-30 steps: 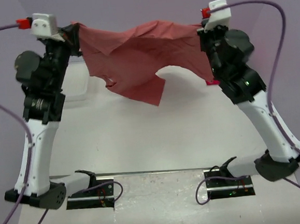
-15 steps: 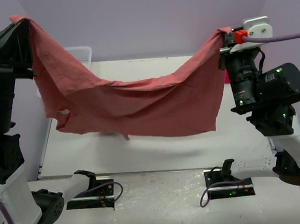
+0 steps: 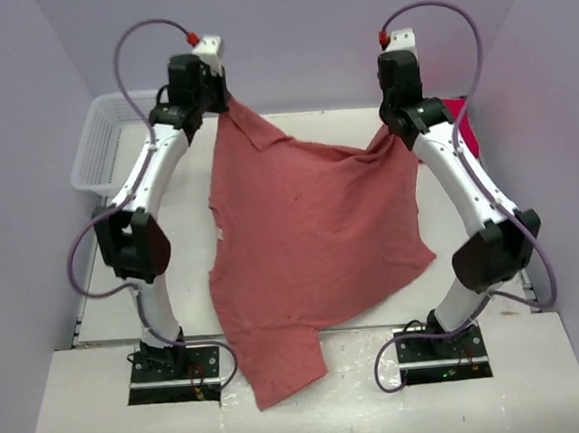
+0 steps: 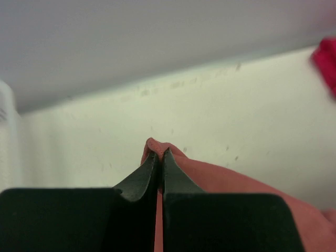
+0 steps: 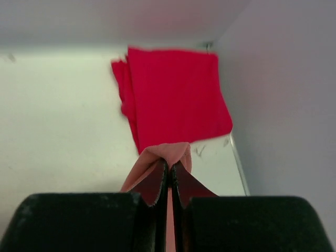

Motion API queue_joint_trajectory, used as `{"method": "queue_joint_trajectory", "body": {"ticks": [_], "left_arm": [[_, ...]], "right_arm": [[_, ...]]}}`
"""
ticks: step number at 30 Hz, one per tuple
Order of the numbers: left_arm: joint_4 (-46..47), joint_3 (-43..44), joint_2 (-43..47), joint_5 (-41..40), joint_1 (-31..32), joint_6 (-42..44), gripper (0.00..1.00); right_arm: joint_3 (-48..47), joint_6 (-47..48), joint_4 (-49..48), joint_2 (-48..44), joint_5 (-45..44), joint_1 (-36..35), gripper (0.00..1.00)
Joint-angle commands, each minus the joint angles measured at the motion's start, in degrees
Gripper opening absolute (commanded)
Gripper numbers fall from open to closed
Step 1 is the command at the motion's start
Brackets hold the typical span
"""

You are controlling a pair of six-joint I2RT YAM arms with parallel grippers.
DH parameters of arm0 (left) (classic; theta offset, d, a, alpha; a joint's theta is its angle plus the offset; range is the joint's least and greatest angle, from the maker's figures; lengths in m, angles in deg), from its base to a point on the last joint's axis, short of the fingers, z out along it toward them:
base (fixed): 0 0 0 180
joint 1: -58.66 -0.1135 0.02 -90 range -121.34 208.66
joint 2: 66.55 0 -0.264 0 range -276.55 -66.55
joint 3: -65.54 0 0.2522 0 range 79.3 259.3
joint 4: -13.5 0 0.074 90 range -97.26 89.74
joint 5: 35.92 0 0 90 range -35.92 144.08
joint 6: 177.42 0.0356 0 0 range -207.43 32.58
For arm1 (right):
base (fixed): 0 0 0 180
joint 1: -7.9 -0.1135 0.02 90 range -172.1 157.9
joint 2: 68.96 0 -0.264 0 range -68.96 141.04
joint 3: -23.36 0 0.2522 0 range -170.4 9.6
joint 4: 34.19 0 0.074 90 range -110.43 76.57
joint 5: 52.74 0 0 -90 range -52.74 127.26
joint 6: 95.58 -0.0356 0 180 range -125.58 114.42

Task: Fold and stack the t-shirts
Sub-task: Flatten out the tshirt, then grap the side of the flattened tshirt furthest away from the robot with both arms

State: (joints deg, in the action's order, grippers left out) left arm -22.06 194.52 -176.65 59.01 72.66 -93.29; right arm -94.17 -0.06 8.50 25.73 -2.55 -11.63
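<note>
**A:** Item one?
**B:** Large dusty salmon-red cotton t-shirt [image 3: 312, 245], draped along the white table [image 3: 313, 129], far to near. Left gripper [image 4: 159, 154] and right gripper [image 5: 169, 165] each pinch a far corner.
**A:** Item two?
**B:** Folded crimson cotton t-shirt [image 5: 173, 94], far right corner.

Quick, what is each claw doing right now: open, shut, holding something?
Left gripper: shut on a corner of the salmon shirt.
Right gripper: shut on another corner of it.

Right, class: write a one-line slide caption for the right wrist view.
Right gripper shut on the salmon t-shirt, with the folded crimson t-shirt lying on the table beyond.
</note>
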Motion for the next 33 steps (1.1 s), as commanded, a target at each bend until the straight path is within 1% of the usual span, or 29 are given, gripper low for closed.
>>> {"method": "queue_joint_trajectory", "body": {"ticks": [1, 3, 4, 5, 6, 7, 10, 13, 16, 17, 19, 21, 23, 27, 28, 30, 31, 32, 33], "left_arm": [[4.5, -3.8, -3.2, 0.3, -0.4, 2.1, 0.00], [6.3, -5.1, -8.2, -0.3, -0.8, 1.7, 0.00], [6.9, -4.8, -10.2, -0.7, -1.1, 1.7, 0.00], [6.9, -4.0, -13.8, -0.1, -1.3, 1.7, 0.00], [7.6, -3.9, -15.3, -0.2, -1.3, 1.7, 0.00], [8.1, -3.8, -16.4, -0.8, -1.4, 1.7, 0.00], [12.1, -5.4, -18.6, -0.4, -1.9, 1.4, 0.00], [12.0, -2.5, -21.1, 0.5, -2.0, 1.4, 0.00], [12.6, -0.8, -21.5, 2.2, -1.8, 0.7, 0.00], [12.8, -0.7, -20.9, 3.1, -1.8, 0.5, 0.00], [12.8, -0.7, -20.1, 3.3, -1.3, 0.3, 0.00], [11.3, -0.6, -18.3, 3.2, -0.7, 0.6, 0.00], [11.2, -2.9, -15.1, 3.1, 0.2, 0.7, 0.00], [11.3, -9.5, -8.8, 0.0, 2.6, 1.1, 0.00], [11.3, -12.2, -6.4, -0.8, 2.8, 0.9, 0.00], [12.0, -15.5, -3.6, -1.4, 3.7, 0.0, 0.00], [12.1, -18.9, -0.8, -2.3, 4.2, -0.3, 0.00], [12.6, -20.6, 0.7, -3.3, 5.5, -0.5, 0.00], [12.8, -22.4, 2.2, -6.6, 6.3, -1.5, 0.00]], "right_arm": [[4.9, -10.0, 4.0, 6.0, 8.4, 4.1, 0.00], [7.3, -10.3, 2.2, 9.5, 10.6, 5.3, 0.00], [7.6, -10.4, 1.8, 13.1, 11.1, 5.6, 0.00], [7.0, -10.4, 1.7, 15.0, 11.3, 5.8, 0.00], [6.7, -10.4, 1.7, 16.6, 11.2, 6.1, 0.00], [6.3, -10.4, 1.7, 19.1, 11.2, 6.5, 0.00], [4.2, -10.3, 1.4, 21.6, 12.4, 7.9, 0.00], [1.2, -9.3, 1.0, 23.7, 13.1, 9.3, 0.00], [-2.6, -8.4, 1.4, 25.9, 12.8, 10.7, 0.00], [-4.5, -8.3, 2.0, 26.8, 12.9, 11.2, 0.00], [-6.4, -9.3, 2.9, 27.7, 10.1, 12.1, 0.00], [-9.1, -10.2, 4.6, 28.9, 9.3, 12.8, 0.00], [-10.6, -10.4, 5.2, 29.3, 8.2, 13.4, 0.00], [-14.3, -11.6, 7.2, 32.5, 7.2, 14.6, 0.00], [-16.5, -11.8, 7.9, 33.3, 7.1, 14.7, 0.00], [-17.8, -11.6, 8.8, 35.2, 7.3, 15.0, 0.00], [-19.6, -12.1, 10.4, 35.9, 7.0, 15.3, 0.00], [-20.3, -13.3, 11.2, 36.4, 6.9, 15.5, 0.00], [-20.6, -13.7, 11.6, 36.7, 7.5, 15.8, 0.00]]}}
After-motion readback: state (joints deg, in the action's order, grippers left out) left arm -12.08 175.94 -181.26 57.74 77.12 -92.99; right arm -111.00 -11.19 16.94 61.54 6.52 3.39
